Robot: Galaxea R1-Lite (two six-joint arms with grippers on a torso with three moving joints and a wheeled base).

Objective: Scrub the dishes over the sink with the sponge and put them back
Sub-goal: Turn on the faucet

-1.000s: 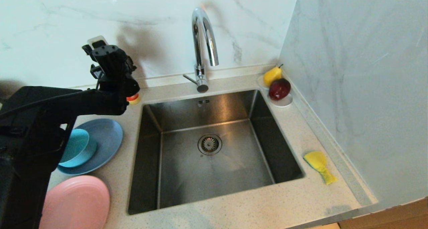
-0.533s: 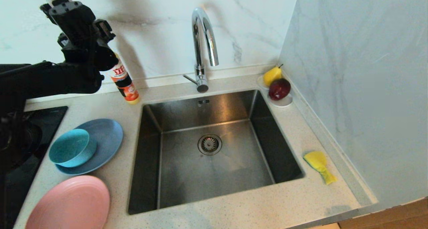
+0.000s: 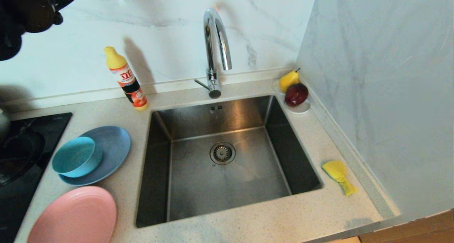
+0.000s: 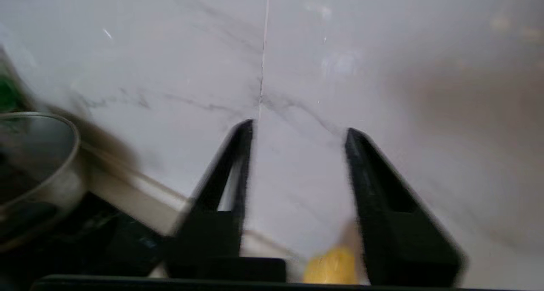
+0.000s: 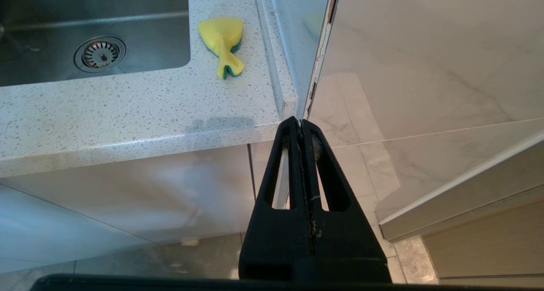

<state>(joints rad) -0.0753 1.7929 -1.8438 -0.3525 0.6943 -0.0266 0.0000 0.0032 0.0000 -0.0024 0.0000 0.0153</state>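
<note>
The pink plate (image 3: 76, 214) lies at the counter's front left. Behind it the teal bowl (image 3: 74, 156) sits on the grey-blue plate (image 3: 110, 147). All three are left of the steel sink (image 3: 198, 186), which holds nothing. The yellow sponge (image 3: 338, 175) (image 5: 223, 42), green underneath, lies on the counter to the sink's right. My left arm (image 3: 25, 9) is raised in the head view's top left corner, far above the dishes. Its gripper (image 4: 297, 127) is open and empty, facing the marble wall. My right gripper (image 5: 301, 123) is shut and empty, parked above the counter's front right edge.
A detergent bottle with a yellow cap (image 3: 126, 79) stands at the back, left of the faucet (image 3: 214, 48). A white saucer with a pear and a red apple (image 3: 294, 94) sits in the back right corner. A black stovetop (image 3: 25, 147) with a pot (image 4: 34, 168) is at the left.
My left arm has swung up and to the left, off the dishes and the bottle, which now show in full. The right arm has not moved.
</note>
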